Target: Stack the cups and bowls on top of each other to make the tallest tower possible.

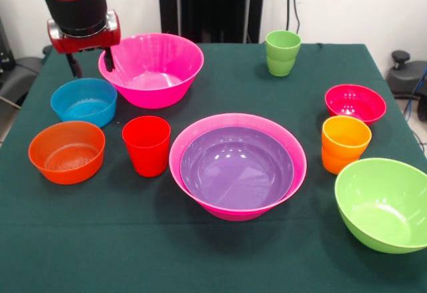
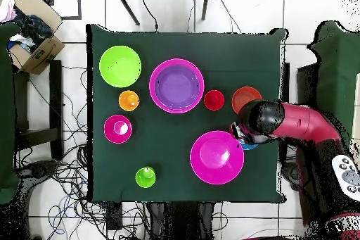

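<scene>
Gripper [image 1: 89, 63] hanging with fingers apart, one fingertip at the rim of the empty pink bowl [image 1: 152, 69], above the blue bowl [image 1: 84, 101]. Purple bowl [image 1: 237, 166] nested in the second pink bowl [image 1: 293, 151] mid-table. Cups standing apart: red [image 1: 147, 145], green [image 1: 282, 52], orange [image 1: 345, 143].

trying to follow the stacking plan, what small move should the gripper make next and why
Probably move away from the empty pink bowl, left and toward the front camera, still open. The gripper looks open, one finger at that bowl's rim, the other outside it above the blue bowl. The tower is so far only the purple bowl nested in another pink one.
</scene>
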{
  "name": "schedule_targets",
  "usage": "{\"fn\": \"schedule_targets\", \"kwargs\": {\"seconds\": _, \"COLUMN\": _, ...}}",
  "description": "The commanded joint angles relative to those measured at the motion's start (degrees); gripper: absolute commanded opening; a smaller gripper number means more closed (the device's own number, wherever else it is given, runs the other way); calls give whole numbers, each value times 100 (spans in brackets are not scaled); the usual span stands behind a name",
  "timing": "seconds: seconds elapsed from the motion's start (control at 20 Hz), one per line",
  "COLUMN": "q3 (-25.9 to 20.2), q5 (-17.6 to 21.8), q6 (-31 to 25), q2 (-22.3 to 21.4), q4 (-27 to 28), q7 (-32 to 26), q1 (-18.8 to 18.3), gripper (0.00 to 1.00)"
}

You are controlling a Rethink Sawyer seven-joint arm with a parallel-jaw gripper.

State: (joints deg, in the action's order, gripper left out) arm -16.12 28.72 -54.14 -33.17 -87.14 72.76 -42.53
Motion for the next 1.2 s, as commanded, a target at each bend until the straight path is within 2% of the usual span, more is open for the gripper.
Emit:
{"fn": "schedule_targets", "kwargs": {"seconds": 0.05, "q3": -481, "q5": 204, "q6": -395, "q2": 193, "q4": 466, "q7": -878, "q1": 168, "gripper": 100}}
{"fn": "schedule_targets", "kwargs": {"seconds": 0.45, "q3": -499, "q5": 434, "q6": -301, "q2": 401, "q4": 739, "q7": -1216, "q1": 119, "gripper": 100}}
{"fn": "schedule_targets", "kwargs": {"seconds": 0.85, "q3": -558, "q5": 563, "q6": -258, "q2": 795, "q4": 1115, "q7": -1578, "q1": 10, "gripper": 100}}
{"fn": "schedule_targets", "kwargs": {"seconds": 1.2, "q3": -530, "q5": 704, "q6": -303, "q2": 961, "q4": 1321, "q7": -1709, "q1": -12, "gripper": 100}}
